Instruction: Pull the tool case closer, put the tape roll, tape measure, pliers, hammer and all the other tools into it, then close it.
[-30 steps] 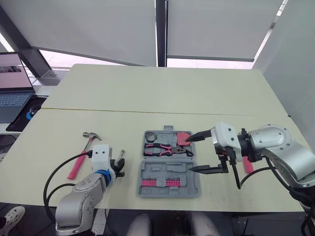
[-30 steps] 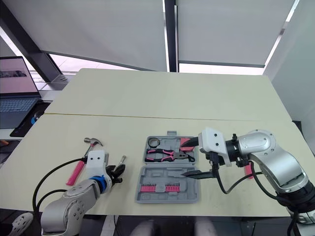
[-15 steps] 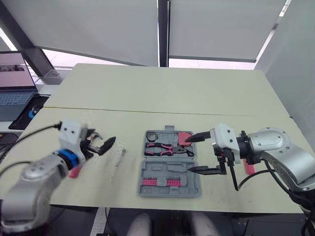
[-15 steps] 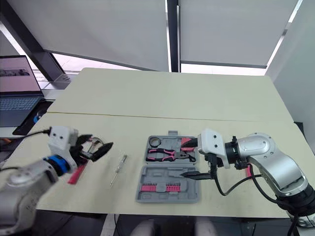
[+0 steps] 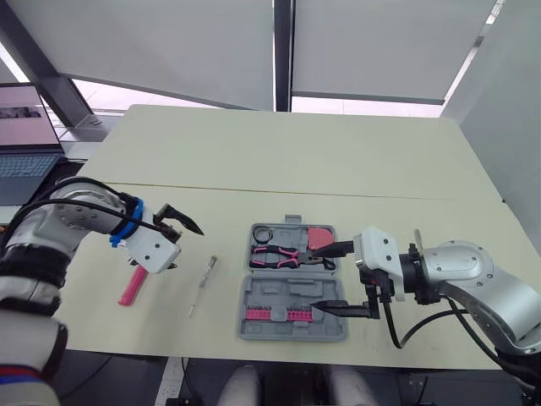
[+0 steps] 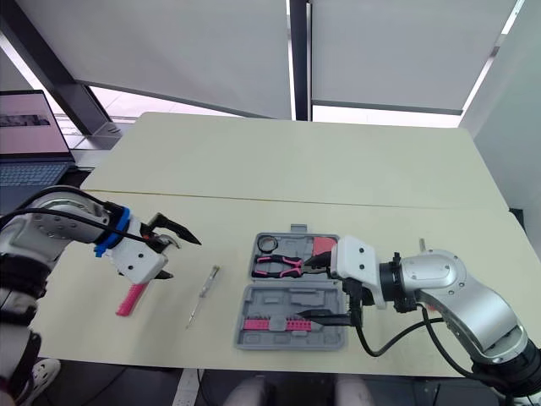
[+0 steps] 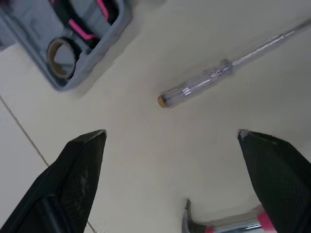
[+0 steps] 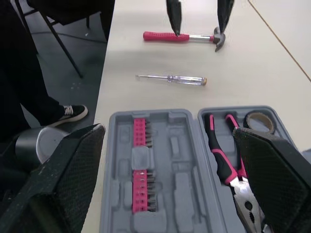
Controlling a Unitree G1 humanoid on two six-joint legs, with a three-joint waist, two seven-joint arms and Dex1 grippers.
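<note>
Grey plastic, the tool case is lying open flat near the middle of the cream worktop, its two trays hinged one behind the other. In the tray at 12 o'clock, the tape roll is sitting in the 11 o'clock corner, the pink tape measure in the 1 o'clock corner, and the pink-and-black pliers are lying across the tray just in front of them. The tray at 6 o'clock is carrying a row of pink screwdriver bits.

At 9 o'clock of the case, apart from it, a clear-handled screwdriver is lying on the bare worktop. Farther out at 9 o'clock, the hammer is resting with its pink handle pointing toward 6 o'clock.

The left pincer is hovering over the hammer's head end with its fingers spread wide, gripping nothing; whether it is touching the hammer cannot be told. The right pincer is hanging at the case's 3 o'clock edge, also spread wide and empty, one finger reaching over the tape measure tray and the other over the bit tray.

A laptop is standing open at 10 o'clock beyond the worktop; its screen is too small to read. A person's sneaker is showing on the floor.
</note>
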